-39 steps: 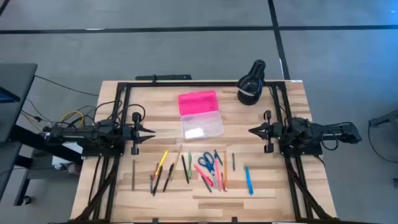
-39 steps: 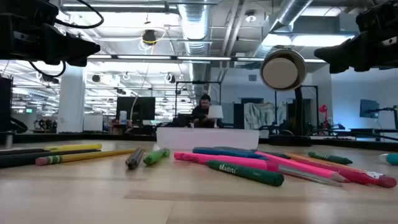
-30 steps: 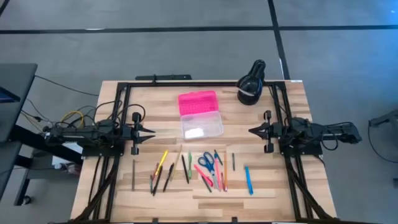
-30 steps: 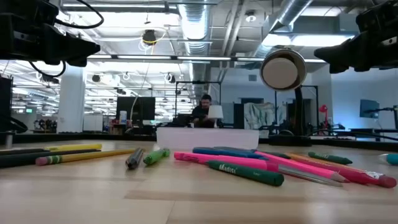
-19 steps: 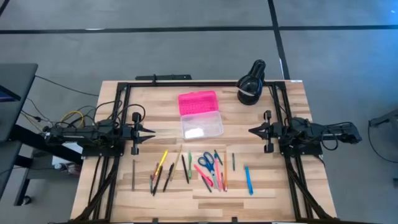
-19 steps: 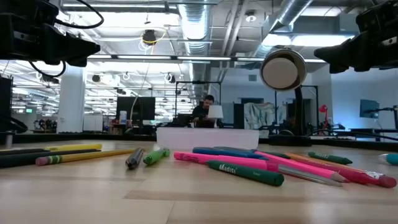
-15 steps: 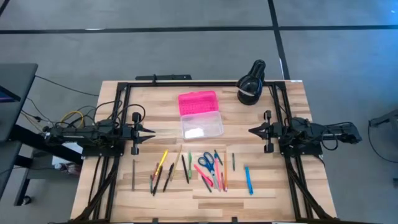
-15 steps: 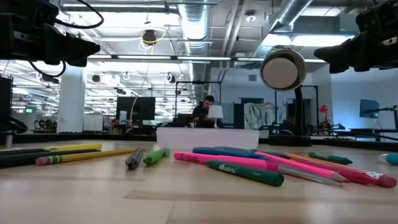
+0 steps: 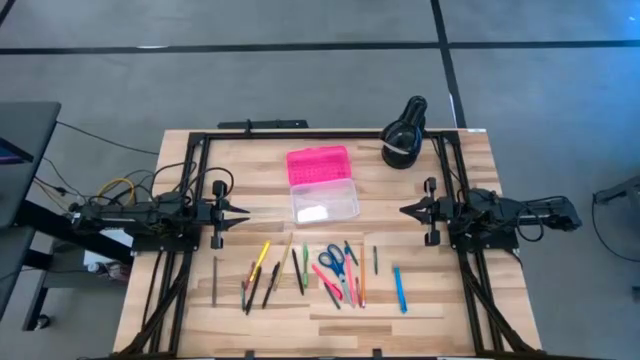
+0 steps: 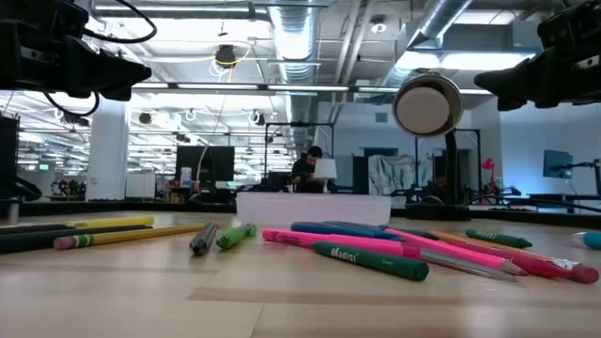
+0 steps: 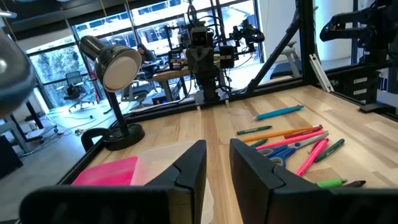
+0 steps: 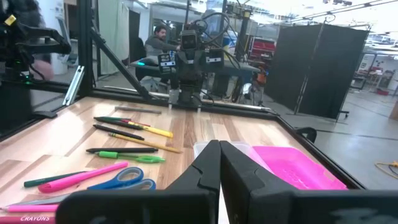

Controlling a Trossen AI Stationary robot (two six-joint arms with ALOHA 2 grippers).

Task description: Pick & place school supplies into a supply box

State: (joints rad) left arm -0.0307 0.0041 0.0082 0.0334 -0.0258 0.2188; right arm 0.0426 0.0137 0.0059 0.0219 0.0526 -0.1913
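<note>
My left gripper hung above the table just left of the box, its fingers a little parted and grasping nothing. My right gripper hung off the box's right side, clenched tight and also empty. Both pointed toward the box from opposite sides.

I counted one box, lid open: the pink lid lay on the far side, the clear base on the near side. One black lamp stood beyond the box's right end.

The supplies lay in a loose row nearer to me than the box, apart from it. I counted one pair of scissors, one yellow pencil and one blue pen out at the right end. The rest, roughly a dozen thin pens, overlapped too much for a sure count.

From table height the box's base was only a pale strip behind the pens, and one person showed far back in the room.
</note>
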